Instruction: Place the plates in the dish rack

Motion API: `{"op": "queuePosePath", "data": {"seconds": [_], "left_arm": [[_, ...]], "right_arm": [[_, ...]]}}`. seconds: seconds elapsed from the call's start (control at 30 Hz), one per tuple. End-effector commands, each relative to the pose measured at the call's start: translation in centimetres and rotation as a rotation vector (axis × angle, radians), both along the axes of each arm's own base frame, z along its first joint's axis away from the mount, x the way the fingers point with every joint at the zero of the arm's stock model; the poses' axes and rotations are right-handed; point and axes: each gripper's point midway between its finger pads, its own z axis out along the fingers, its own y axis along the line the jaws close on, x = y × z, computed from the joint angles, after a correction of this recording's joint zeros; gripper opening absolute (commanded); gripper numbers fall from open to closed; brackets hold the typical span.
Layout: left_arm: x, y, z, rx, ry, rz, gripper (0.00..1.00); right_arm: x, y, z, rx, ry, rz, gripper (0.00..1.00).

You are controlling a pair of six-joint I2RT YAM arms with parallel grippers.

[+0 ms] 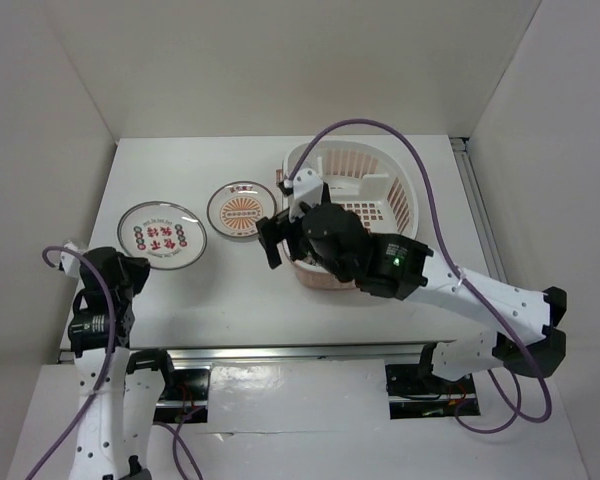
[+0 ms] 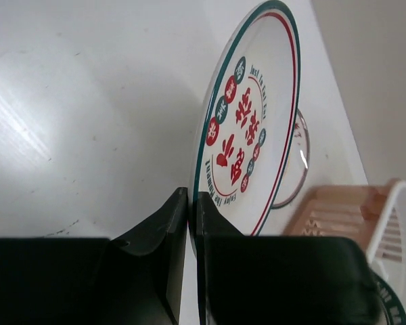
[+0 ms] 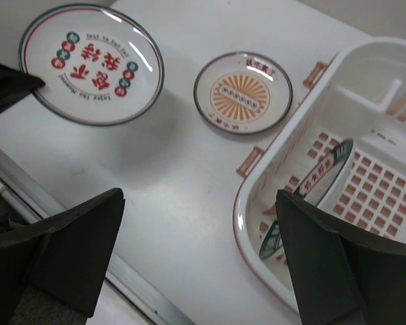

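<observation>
The small round white plate with red characters [image 2: 250, 128] is pinched by its rim in the left gripper [image 2: 193, 220]. The oval white plastic dish rack [image 3: 355, 57] lies at 2 o'clock from it, past the orange sunburst plate [image 1: 242, 210]. The rack's 8 o'clock rim is blocked by the wide-spread right gripper [image 3: 196, 264].

White table [image 1: 230, 290] w/ white walls [image 1: 280, 60] (3 sides)
</observation>
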Motion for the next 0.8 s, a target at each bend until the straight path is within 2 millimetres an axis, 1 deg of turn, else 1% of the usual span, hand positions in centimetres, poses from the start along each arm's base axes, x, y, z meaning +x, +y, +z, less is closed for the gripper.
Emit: {"op": "queuePosePath", "data": {"seconds": [0.0, 0.03, 0.07, 0.1, 0.13, 0.17, 0.2, 0.23, 0.27, 0.3, 0.33, 0.37, 0.4, 0.43, 0.47, 0.5, 0.63, 0.67, 0.7, 0.77], "left_arm": [[1.3, -1.9, 5.9, 0.123, -0.172, -0.192, 0.00], [2.1, -2.8, 7.4, 0.150, -0.237, -0.261, 0.00], [2.3, -4.4, 8.5, 0.144, -0.280, -0.352, 0.00], [2.5, -5.3, 9.3, 0.166, -0.317, -0.412, 0.00], [2.7, -6.3, 9.7, 0.169, -0.347, -0.474, 0.00], [2.6, -7.0, 10.6, 0.170, -0.389, -0.512, 0.00], [2.8, -8.6, 11.0, 0.175, -0.438, -0.608, 0.00], [2.8, -9.6, 11.4, 0.180, -0.472, -0.664, 0.00], [2.6, -10.4, 12.0, 0.184, -0.516, -0.710, 0.00], [2.3, -11.9, 12.7, 0.194, -0.579, -0.806, 0.00], [2.1, -12.7, 12.9, 0.193, -0.605, -0.849, 0.00], [2.0, -13.2, 13.3, 0.199, -0.635, -0.883, 0.00], [1.5, -14.2, 13.5, 0.196, -0.662, -0.944, 0.00], [1.4, -14.7, 13.6, 0.207, -0.694, -0.971, 0.00], [1.3, -15.0, 13.8, 0.202, -0.713, -0.993, 0.00], [1.1, -15.2, 14.1, 0.208, -0.730, -1.010, 0.00], [1.1, -15.9, 13.1, 0.192, -0.741, -1.052, 0.00], [1.0, -16.1, 12.9, 0.183, -0.745, -1.064, 0.00], [0.9, -16.3, 13.6, 0.191, -0.774, -1.073, 0.00], [0.9, -16.2, 13.4, 0.191, -0.775, -1.073, 0.00]], "right_arm": [[2.1, 2.1, 5.4, 0.113, -0.079, 0.100, 1.00], [2.6, 2.3, 6.8, 0.140, -0.098, 0.119, 1.00], [4.5, 1.9, 6.9, 0.141, -0.103, 0.105, 1.00], [4.5, 2.6, 7.6, 0.160, -0.101, 0.187, 1.00], [5.1, 2.4, 9.0, 0.190, -0.113, 0.209, 1.00], [5.8, 2.2, 9.5, 0.190, -0.124, 0.227, 1.00], [7.7, 1.6, 9.4, 0.174, -0.133, 0.208, 1.00], [8.6, 1.1, 9.4, 0.152, -0.140, 0.178, 1.00], [9.8, 0.3, 10.4, 0.147, -0.162, 0.151, 1.00], [10.5, 0.5, 9.9, 0.122, -0.141, 0.167, 1.00], [11.1, 0.6, 8.3, 0.097, -0.098, 0.189, 1.00], [11.4, 0.6, 8.4, 0.102, -0.082, 0.222, 1.00], [11.8, 1.1, 6.7, 0.096, -0.025, 0.268, 1.00], [11.6, 1.1, 6.4, 0.091, -0.013, 0.277, 1.00], [11.9, 1.2, 6.0, 0.083, -0.007, 0.268, 1.00], [12.1, 1.1, 4.4, 0.069, 0.028, 0.250, 1.00], [11.4, 1.8, 2.0, 0.060, 0.088, 0.299, 1.00], [11.2, 1.7, 1.7, 0.053, 0.098, 0.298, 1.00], [11.2, 1.7, 0.7, 0.040, 0.117, 0.297, 1.00], [10.5, 1.8, -0.1, 0.033, 0.150, 0.328, 1.00]]}}
